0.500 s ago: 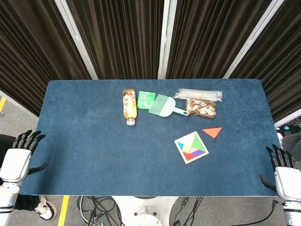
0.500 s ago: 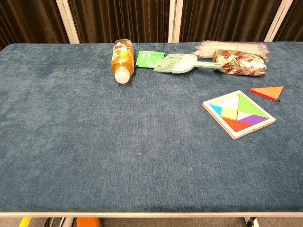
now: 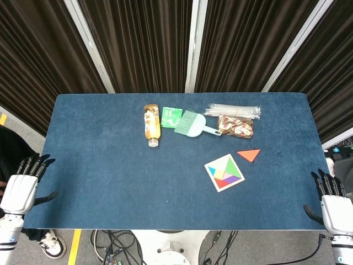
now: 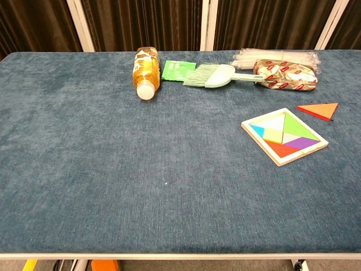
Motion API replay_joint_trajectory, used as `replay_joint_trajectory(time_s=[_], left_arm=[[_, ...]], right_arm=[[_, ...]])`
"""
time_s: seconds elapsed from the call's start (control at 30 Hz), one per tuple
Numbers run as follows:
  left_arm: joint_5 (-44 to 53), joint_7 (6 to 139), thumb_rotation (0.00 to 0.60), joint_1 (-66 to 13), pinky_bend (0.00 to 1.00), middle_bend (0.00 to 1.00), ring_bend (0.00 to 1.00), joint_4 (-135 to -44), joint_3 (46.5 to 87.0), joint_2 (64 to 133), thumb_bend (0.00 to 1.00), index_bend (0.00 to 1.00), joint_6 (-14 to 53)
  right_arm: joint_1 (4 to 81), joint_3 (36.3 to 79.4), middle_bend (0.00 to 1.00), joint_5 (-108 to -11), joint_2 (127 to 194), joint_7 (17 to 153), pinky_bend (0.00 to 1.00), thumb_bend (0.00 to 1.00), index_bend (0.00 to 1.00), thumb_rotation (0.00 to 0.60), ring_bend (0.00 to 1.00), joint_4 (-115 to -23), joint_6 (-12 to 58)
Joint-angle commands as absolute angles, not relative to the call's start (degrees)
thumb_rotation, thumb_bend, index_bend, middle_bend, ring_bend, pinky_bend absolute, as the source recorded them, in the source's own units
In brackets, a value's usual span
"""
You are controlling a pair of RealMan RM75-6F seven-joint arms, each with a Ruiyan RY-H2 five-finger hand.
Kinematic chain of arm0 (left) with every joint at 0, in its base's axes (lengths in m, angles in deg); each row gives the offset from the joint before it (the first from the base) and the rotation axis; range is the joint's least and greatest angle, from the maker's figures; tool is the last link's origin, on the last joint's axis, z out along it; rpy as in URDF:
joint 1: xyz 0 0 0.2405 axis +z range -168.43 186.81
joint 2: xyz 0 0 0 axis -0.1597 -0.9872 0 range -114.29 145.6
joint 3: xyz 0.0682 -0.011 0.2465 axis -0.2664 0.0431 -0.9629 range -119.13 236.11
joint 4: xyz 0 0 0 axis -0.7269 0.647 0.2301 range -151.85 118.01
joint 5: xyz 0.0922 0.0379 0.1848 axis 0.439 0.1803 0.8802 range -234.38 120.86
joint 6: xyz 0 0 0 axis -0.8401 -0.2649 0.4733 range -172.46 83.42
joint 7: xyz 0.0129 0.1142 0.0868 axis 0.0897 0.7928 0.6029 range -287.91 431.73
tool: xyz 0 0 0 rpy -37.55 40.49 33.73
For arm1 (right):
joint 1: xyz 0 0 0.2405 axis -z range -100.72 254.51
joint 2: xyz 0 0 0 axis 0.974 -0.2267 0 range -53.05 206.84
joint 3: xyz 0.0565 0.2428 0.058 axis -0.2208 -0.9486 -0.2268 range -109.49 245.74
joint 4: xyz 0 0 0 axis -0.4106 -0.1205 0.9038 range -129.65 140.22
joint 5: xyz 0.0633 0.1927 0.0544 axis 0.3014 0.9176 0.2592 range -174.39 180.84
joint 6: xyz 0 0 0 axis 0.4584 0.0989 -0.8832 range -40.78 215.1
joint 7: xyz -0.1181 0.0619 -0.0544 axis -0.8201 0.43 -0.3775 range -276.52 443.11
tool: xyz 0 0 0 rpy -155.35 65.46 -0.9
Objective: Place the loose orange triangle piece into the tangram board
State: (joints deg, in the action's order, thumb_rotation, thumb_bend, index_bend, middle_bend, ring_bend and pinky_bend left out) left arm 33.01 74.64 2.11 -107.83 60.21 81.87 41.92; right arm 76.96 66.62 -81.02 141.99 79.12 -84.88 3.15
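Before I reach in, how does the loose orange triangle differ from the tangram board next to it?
The orange triangle is one flat single-colour piece; the tangram board is a pale-framed square tray filled with several coloured pieces. The triangle is much smaller than the board. The triangle lies farther back and to the right, apart from the board, not touching it. Both lie flat on the blue table, and no hand touches either.

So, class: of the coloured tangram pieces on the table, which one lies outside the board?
The orange triangle piece. It lies alone on the blue cloth, just beyond the tangram board on the far right side; every other coloured piece sits inside the board's frame.
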Motion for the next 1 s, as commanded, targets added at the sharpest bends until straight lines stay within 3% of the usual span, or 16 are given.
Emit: replay_joint_trajectory(time_s=[0.03, 0.23, 0.5, 0.7, 1.0], left_arm=[[33.2, 74.5, 0.6, 2.1, 0.13, 0.13, 0.05, -107.9, 60.1, 81.8, 0.0, 0.19, 42.0], [33.0, 73.1, 0.6, 2.0, 0.13, 0.13, 0.05, -107.3, 59.9, 81.8, 0.0, 0.19, 41.2], [32.4, 71.7, 0.6, 1.8, 0.12, 0.13, 0.05, -104.8, 59.9, 83.1, 0.0, 0.19, 40.5], [32.3, 70.7, 0.6, 2.0, 0.13, 0.13, 0.05, -104.2, 59.8, 83.0, 0.0, 0.19, 40.6], [32.2, 69.8, 0.6, 1.9, 0.13, 0.13, 0.05, -103.3, 59.7, 83.3, 0.0, 0.19, 40.1]], right_arm=[[76.3, 66.4, 0.0, -81.1, 141.7, 78.6, 0.0, 0.17, 0.0, 0.6, 0.0, -85.4, 3.8], [71.6, 64.2, 0.0, -79.4, 140.1, 74.9, 0.0, 0.17, 0.0, 0.6, 0.0, -85.9, 9.6], [60.6, 60.0, 0.0, -70.6, 141.4, 69.3, 0.0, 0.17, 0.0, 0.6, 0.0, -82.3, 26.4], [53.2, 58.5, 0.0, -64.8, 145.1, 62.1, 0.0, 0.16, 0.0, 0.6, 0.0, -79.3, 34.7], [46.9, 57.7, 0.0, -61.1, 152.1, 60.2, 0.0, 0.15, 0.0, 0.6, 0.0, -73.3, 39.3]])
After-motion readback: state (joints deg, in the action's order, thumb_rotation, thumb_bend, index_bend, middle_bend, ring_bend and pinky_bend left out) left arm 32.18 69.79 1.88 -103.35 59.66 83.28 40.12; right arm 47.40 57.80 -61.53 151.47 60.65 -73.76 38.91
